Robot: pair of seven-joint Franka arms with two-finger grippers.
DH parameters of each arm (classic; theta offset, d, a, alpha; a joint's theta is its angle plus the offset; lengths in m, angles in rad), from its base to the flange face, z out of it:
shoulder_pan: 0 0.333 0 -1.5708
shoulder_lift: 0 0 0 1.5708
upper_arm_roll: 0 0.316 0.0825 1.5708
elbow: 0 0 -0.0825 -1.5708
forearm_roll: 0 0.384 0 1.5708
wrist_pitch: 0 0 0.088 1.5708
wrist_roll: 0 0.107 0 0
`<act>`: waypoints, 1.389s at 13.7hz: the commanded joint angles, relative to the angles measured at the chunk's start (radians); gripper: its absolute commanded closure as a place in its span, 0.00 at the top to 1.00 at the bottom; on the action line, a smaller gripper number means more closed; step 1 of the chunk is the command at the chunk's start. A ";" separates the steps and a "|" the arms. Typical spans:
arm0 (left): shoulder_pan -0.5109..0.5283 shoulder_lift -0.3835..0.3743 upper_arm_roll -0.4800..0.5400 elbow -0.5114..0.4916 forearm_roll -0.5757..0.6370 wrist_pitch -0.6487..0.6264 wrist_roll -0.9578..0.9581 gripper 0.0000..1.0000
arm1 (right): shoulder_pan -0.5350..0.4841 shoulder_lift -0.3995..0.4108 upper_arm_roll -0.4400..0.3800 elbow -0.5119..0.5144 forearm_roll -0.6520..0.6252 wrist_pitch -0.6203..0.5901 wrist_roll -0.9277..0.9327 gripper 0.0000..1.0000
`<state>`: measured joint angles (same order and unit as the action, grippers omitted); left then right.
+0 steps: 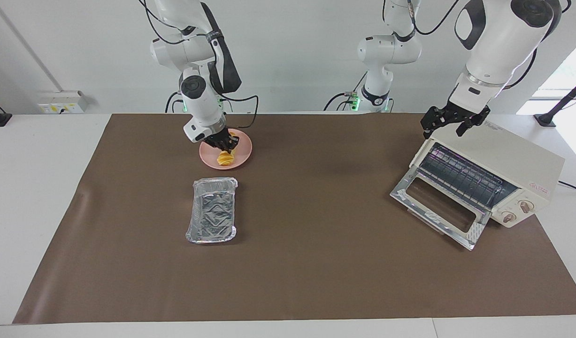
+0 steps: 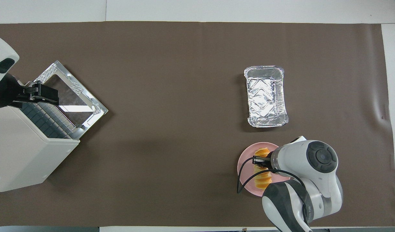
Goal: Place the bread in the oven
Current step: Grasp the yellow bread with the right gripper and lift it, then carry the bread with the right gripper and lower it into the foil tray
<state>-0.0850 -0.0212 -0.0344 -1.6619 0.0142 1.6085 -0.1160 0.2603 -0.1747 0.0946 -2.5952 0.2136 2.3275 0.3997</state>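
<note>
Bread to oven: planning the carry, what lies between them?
Only bare brown mat lies between bread and oven, clearest in the overhead view.

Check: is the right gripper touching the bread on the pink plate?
Touching. In the facing view the right gripper is down on the bread, with no gap between them, the loaf lying on the pink plate.
</note>
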 commanded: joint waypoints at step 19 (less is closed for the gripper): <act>0.008 -0.003 -0.002 -0.005 -0.008 -0.006 0.009 1.00 | -0.147 0.549 -0.001 0.847 -0.085 -0.177 -0.194 0.00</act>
<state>-0.0850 -0.0212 -0.0344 -1.6619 0.0142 1.6085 -0.1160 0.1169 0.3771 0.0864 -1.7072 0.1355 2.1249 0.2242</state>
